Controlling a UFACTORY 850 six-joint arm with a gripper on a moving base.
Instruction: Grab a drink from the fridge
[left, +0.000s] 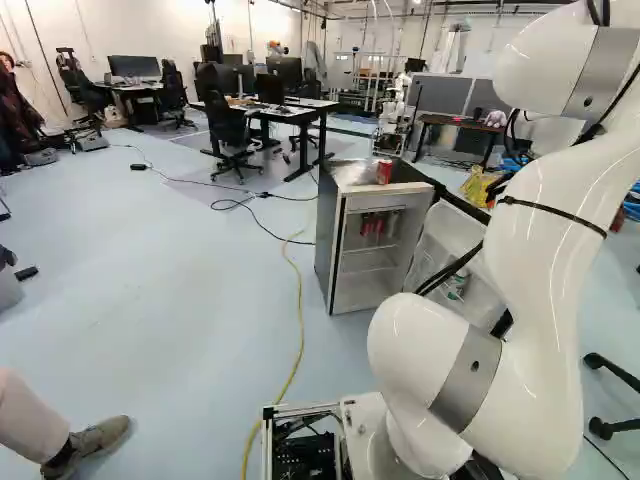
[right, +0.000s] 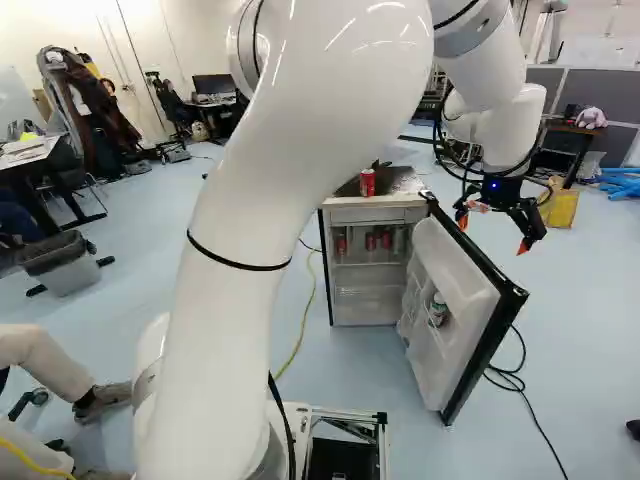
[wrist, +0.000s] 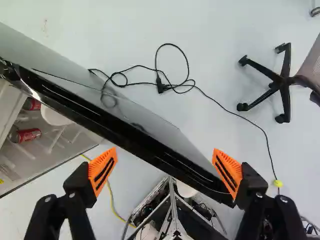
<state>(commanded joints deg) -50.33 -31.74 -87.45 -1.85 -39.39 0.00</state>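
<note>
Here the claw (right: 492, 233) gapes above the fridge door edge (wrist: 130, 141), floor (wrist: 225, 75) alongside.

A small fridge (right: 376, 214) carries the things. On its brown top (right: 407, 184), a red can (right: 368, 182) stands up close to the front edge. In the left base view, something crinkly and see-through (left: 352, 173) lies between that can and the top's left edge. Inside, the upper shelf (right: 368, 263) has red cans (right: 371, 241) and a grey can (right: 399, 241). The grey one is by the right edge of the shelf. The door (right: 460, 262) is wide open. A green and white drink (right: 438, 310) sits in its low rack, near the fridge side.
</note>
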